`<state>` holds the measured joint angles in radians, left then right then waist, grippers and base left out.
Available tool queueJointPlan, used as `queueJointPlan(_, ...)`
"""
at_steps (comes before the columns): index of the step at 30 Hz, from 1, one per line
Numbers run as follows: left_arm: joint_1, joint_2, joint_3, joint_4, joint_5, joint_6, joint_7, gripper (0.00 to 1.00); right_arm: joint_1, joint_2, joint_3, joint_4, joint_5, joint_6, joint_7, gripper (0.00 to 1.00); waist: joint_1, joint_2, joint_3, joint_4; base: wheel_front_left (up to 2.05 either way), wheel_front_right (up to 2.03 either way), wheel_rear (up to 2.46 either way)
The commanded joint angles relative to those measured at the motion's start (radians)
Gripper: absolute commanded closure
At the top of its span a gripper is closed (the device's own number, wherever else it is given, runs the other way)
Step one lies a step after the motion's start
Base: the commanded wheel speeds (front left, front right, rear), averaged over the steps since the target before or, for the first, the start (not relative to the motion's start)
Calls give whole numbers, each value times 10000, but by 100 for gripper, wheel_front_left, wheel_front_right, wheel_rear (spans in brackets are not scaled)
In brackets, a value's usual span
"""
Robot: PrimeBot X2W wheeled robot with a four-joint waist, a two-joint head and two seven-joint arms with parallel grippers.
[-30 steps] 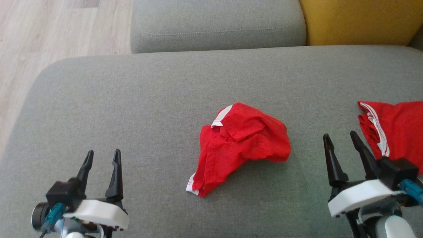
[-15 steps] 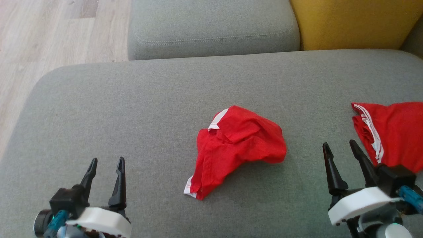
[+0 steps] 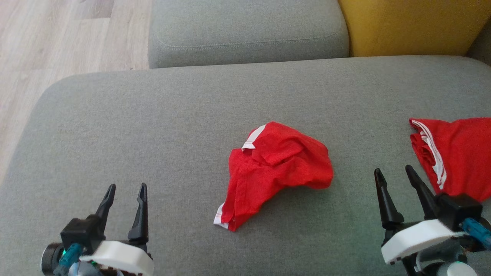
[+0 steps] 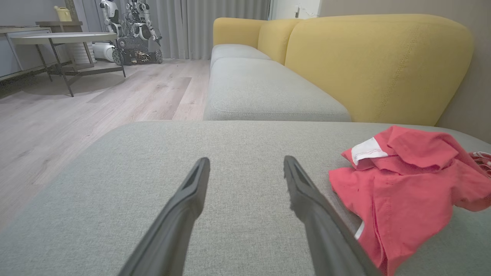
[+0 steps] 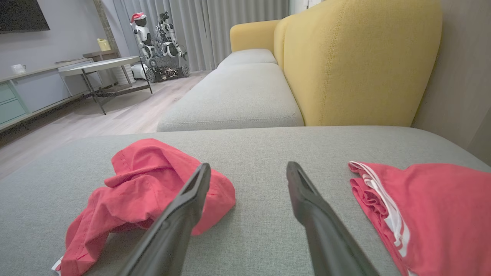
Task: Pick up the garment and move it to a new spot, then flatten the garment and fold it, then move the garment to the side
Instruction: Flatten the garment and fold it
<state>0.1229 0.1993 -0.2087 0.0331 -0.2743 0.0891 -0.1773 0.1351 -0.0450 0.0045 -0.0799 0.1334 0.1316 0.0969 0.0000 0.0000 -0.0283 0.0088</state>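
Observation:
A crumpled red garment (image 3: 274, 172) with white trim lies in the middle of the grey sofa cushion (image 3: 153, 126); the left wrist view has the garment (image 4: 402, 188) at its right, the right wrist view has this garment (image 5: 142, 191) at its left. My left gripper (image 3: 126, 188) is open at the lower left, well apart from the cloth. Open too, my right gripper (image 3: 395, 172) sits at the lower right between the crumpled garment and a second red garment (image 3: 456, 157). Nothing is between either pair of fingers.
The second red garment (image 5: 429, 207) with white stripes lies flat at the cushion's right edge. Behind are another grey seat cushion (image 3: 245, 30) and a yellow backrest (image 3: 414, 25). Wooden floor (image 3: 46, 46) lies left of the cushion; a table (image 4: 61, 38) and another robot (image 4: 134, 38) stand far off.
The head camera has tilted, so the whole picture has slid down a little. Both grippers show slightly lower in the view. The garments have not moved on the cushion.

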Motion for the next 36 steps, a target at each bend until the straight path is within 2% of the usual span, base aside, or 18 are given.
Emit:
queueJointPlan(1, -385, 179, 382, -375, 7, 67, -49, 0, -339, -53, 247, -357, 26, -9, -48, 0, 0, 0, 8, 9, 0, 0, 0)
queueJointPlan(9, -507, 193, 310, -349, -28, 75, -71, 0, -438, -53, 358, -312, 27, -9, -15, 0, 0, 0, 125, 66, 0, 0, 0)
queueJointPlan(13, -615, 152, 218, -405, 9, 120, -50, 0, -703, -104, 893, -179, -55, -9, 104, 0, 0, 0, 261, 138, 0, 0, 0)
queueJointPlan(17, -922, 130, 122, -375, 28, 64, -95, 0, -1142, -346, 2017, 183, 27, -9, 274, 0, 0, 0, 595, 330, 0, 0, 0)
queueJointPlan(26, -1845, -40, -147, 109, 77, -163, -409, 0, -2231, -616, 5466, 1787, 801, -9, 242, 0, 0, 0, 1475, 962, 0, 0, 0)
queueJointPlan(30, -2200, -169, -257, 317, 107, -219, -539, 0, -2969, -685, 6468, 2876, 991, -9, 64, 0, 0, 0, 1780, 1259, 0, 0, 0)
queueJointPlan(32, -2462, -278, -323, 466, 109, -273, -629, 0, -3519, -699, 6968, 3848, 1017, -9, -75, 0, 0, 0, 1947, 1499, 0, 0, 0)
queueJointPlan(36, -2696, -422, -383, 637, 114, -324, -726, 0, -4097, -675, 7557, 5150, 1049, -9, -204, 0, 0, 0, 2052, 1746, 0, 0, 0)
